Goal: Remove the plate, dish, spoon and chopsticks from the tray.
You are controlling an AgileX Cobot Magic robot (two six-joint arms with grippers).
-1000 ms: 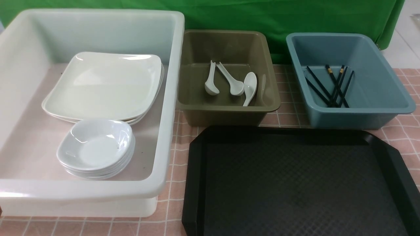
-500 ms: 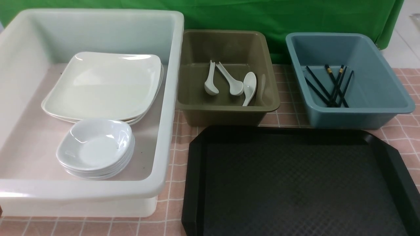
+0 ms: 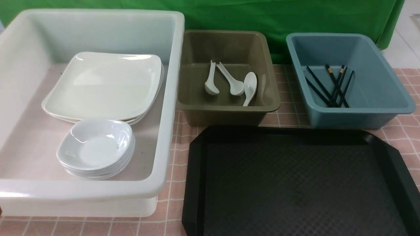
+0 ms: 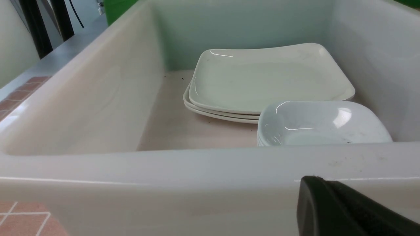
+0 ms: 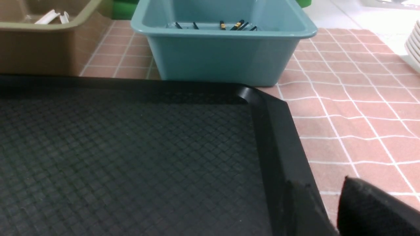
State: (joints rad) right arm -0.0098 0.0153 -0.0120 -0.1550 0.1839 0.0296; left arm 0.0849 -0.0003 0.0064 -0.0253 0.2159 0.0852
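The black tray [image 3: 295,183] lies at the front right with nothing on it; the right wrist view shows its textured floor [image 5: 131,147]. A stack of white plates [image 3: 105,85] and a stack of small dishes [image 3: 96,146] sit inside the white tub. Three white spoons [image 3: 248,87] lie in the olive tub. Several black chopsticks [image 3: 331,85] lie in the blue tub. Neither gripper shows in the front view. My right gripper [image 5: 323,183] hovers over the tray's near right rim, open and empty. Of the left gripper only one black finger [image 4: 328,206] shows, just outside the white tub's near wall.
The white tub [image 3: 170,98] fills the left side. The olive tub [image 3: 229,114] and blue tub [image 3: 361,114] stand behind the tray. A stack of white dishes [image 5: 414,46] sits off to the right beyond the pink checked cloth. A green curtain hangs behind.
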